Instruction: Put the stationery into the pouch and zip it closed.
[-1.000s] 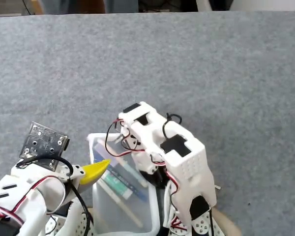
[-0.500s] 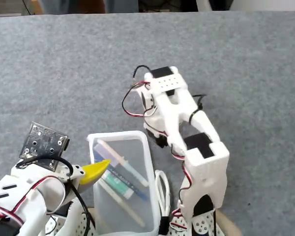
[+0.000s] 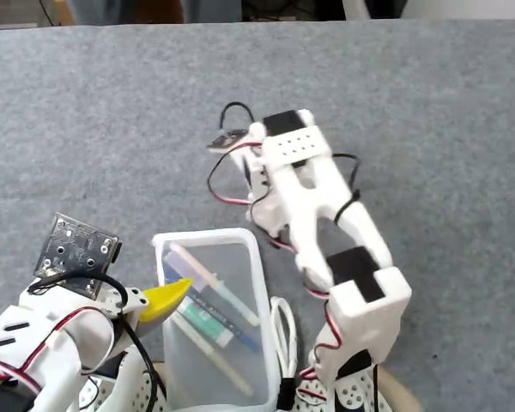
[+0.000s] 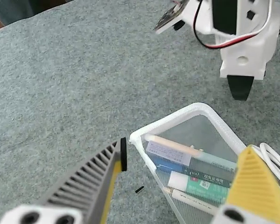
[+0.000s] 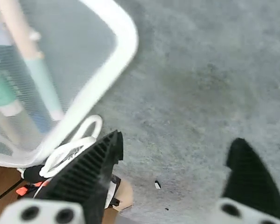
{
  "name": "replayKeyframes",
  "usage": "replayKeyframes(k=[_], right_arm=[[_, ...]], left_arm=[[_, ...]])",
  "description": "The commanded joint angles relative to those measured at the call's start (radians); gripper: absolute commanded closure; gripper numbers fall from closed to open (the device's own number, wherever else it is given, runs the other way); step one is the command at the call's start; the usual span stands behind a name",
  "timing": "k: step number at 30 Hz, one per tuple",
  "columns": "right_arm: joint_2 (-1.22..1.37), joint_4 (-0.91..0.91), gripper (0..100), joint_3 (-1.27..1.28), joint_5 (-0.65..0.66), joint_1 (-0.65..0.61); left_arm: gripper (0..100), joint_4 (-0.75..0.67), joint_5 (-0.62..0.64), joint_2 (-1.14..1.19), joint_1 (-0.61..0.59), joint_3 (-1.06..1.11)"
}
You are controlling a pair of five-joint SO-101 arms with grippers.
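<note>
The translucent white mesh pouch (image 3: 256, 283) lies at the near edge of the grey table, with pens and other stationery (image 3: 208, 311) lying inside it. My left gripper (image 4: 177, 184) hangs open over the pouch's left edge, and its yellow finger (image 3: 165, 299) overlaps the pouch (image 4: 196, 109) edge. My right gripper (image 5: 170, 161) stands open over bare table just past the pouch's (image 5: 113, 51) far right corner, holding nothing. The right arm (image 3: 300, 172) stretches away from the pouch, and the left wrist view catches its black fingertip (image 4: 240, 86). I cannot tell whether the zipper is shut.
A white cord loop (image 3: 283, 330) lies by the pouch's right side, also seen as the cord loop (image 5: 77, 144) in the right wrist view. A small black speck (image 4: 139, 190) lies on the felt. The grey table (image 3: 395, 103) stretches out to the far side and both sides.
The right arm has lifted off the pouch and swung toward the far side, uncovering the pouch. The left arm has kept still.
</note>
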Motion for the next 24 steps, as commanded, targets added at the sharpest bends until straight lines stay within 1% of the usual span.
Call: replayKeyframes(k=[1,3,6,10,12,15,20,22,24], right_arm=[[-0.048,-0.028,60.6,-0.007,-0.035,-0.11],[-0.045,-0.051,60.6,0.002,-0.074,-0.175],[-0.01,-0.057,60.6,0.01,-0.084,-0.25],[0.056,-0.054,60.6,0.008,-0.086,-0.296],[0.076,-0.058,60.6,0.008,-0.086,-0.307],[0.102,-0.097,60.6,0.012,-0.087,-0.313],[0.214,-0.147,60.6,0.005,-0.101,-0.29],[0.278,-0.169,62.2,-0.018,-0.101,-0.239],[0.341,-0.193,65.5,-0.068,-0.098,-0.157]], left_arm=[[62,-0.014,-0.009,-0.002,-0.01,0.002],[62,-0.014,-0.009,-0.002,-0.01,0.002],[62,-0.012,-0.009,-0.002,-0.01,-0.005],[62,-0.011,-0.018,-0.002,-0.01,-0.005],[62,-0.011,-0.078,-0.002,-0.019,-0.005],[62,-0.012,-0.158,0.0,-0.079,-0.005],[62,-0.012,-0.173,0.005,-0.091,-0.005],[62,-0.012,-0.173,0.005,-0.093,-0.005],[62,-0.012,-0.175,0.006,-0.094,-0.005]])
